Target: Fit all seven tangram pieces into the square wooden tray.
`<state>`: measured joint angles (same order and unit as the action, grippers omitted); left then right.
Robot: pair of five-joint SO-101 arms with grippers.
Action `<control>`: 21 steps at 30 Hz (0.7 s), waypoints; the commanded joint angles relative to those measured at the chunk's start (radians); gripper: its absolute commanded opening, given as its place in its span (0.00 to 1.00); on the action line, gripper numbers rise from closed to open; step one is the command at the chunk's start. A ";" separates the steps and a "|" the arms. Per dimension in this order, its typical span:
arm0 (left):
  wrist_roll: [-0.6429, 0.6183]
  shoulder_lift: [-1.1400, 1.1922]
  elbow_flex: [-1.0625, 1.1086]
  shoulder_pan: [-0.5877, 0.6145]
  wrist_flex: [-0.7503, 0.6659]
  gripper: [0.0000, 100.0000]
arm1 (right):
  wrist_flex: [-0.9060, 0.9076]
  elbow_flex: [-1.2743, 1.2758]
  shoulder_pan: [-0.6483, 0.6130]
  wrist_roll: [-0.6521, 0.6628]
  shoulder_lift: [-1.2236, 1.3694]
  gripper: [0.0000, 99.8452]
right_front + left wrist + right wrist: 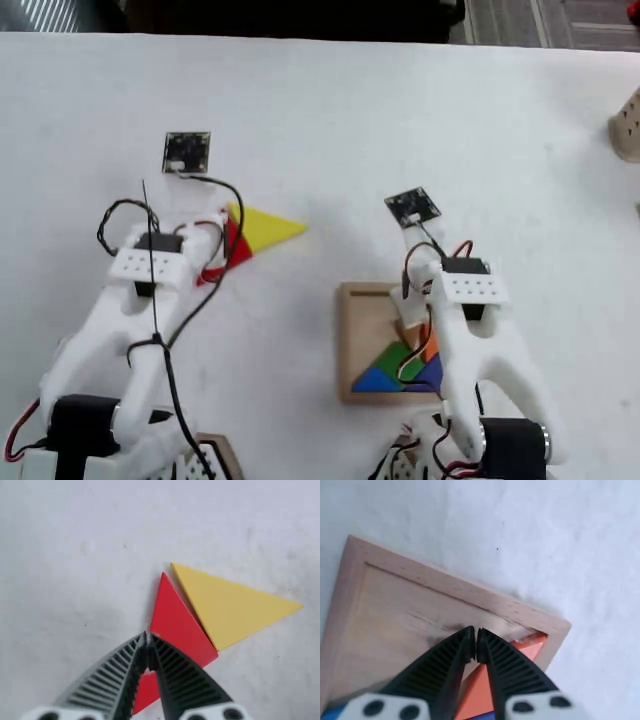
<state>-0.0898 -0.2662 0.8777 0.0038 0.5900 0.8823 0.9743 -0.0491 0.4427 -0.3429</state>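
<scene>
Edge-to-edge red triangle point(176, 625), yellow triangle point(230, 607)

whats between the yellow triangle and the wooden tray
Bare table, seen in the high view; the yellow triangle and tray have nothing between them.

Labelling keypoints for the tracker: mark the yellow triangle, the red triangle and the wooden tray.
yellow triangle point(230, 607): left wrist view, middle of its face.
red triangle point(175, 625): left wrist view, uncovered part of its face.
wooden tray point(455, 588): right wrist view, on its raised rim.
</scene>
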 commanded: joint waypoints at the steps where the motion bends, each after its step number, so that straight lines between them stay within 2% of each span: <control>1: -0.006 -0.005 -0.058 -0.004 -0.017 0.02 | -0.039 -0.037 -0.036 0.014 -0.001 0.02; 5: -0.006 -0.005 -0.058 -0.004 -0.017 0.02 | -0.021 -0.028 -0.050 0.020 0.001 0.02; 9: -0.006 -0.005 -0.058 -0.004 -0.017 0.02 | 0.010 -0.018 -0.054 0.095 -0.001 0.02; 16: -0.006 -0.005 -0.058 -0.004 -0.017 0.02 | 0.054 -0.014 -0.054 0.110 0.004 0.02; 19: -0.006 -0.005 -0.058 -0.004 -0.017 0.02 | 0.085 0.002 -0.071 0.203 0.005 0.02; 21: -0.006 -0.005 -0.060 -0.004 -0.017 0.02 | 0.088 0.018 -0.093 0.219 -0.001 0.02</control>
<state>-0.0898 -0.2662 0.8777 0.0038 0.5900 0.9482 0.9789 -0.1013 0.5976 -0.3368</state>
